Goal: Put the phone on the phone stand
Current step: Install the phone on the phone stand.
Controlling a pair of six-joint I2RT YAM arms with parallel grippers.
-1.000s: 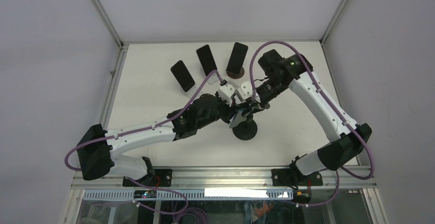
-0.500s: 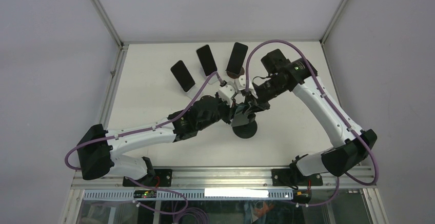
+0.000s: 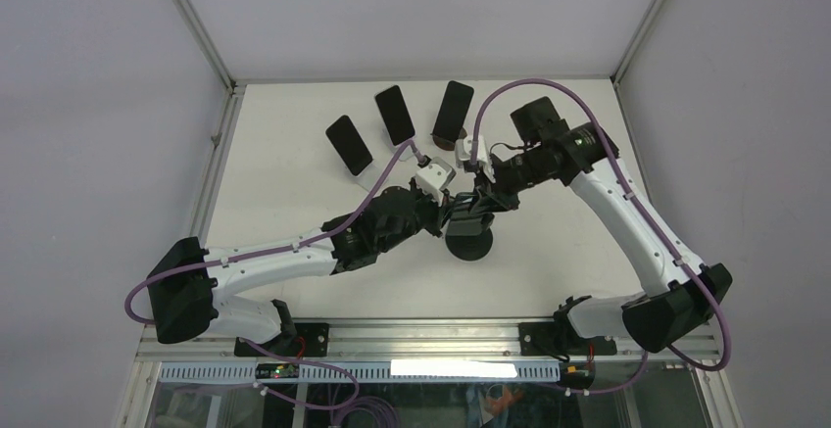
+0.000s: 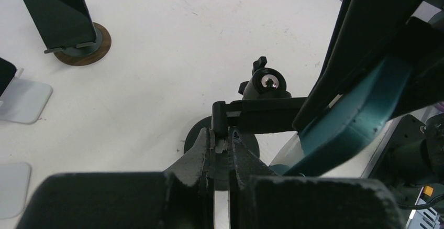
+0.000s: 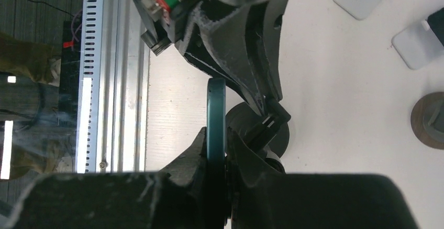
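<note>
White table [image 3: 284, 183]: black round-based phone stand [image 3: 468, 244] sits mid-table, w/ both arms meeting over it. Teal-edged dark phone [image 5: 215, 108] is off the table, pinched edge-on in R gripper [image 5: 215, 148], long axis running straight out from its fingers. Stand's cradle lies just beside phone's face. L gripper [image 4: 221, 148] is clamped on the cradle lip, prob. to steady it.

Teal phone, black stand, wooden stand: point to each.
teal phone [image 5: 215, 119], right wrist view, thin edge
black stand [image 4: 267, 84], left wrist view, ball head
wooden stand [image 4: 98, 50], left wrist view, round base
</note>
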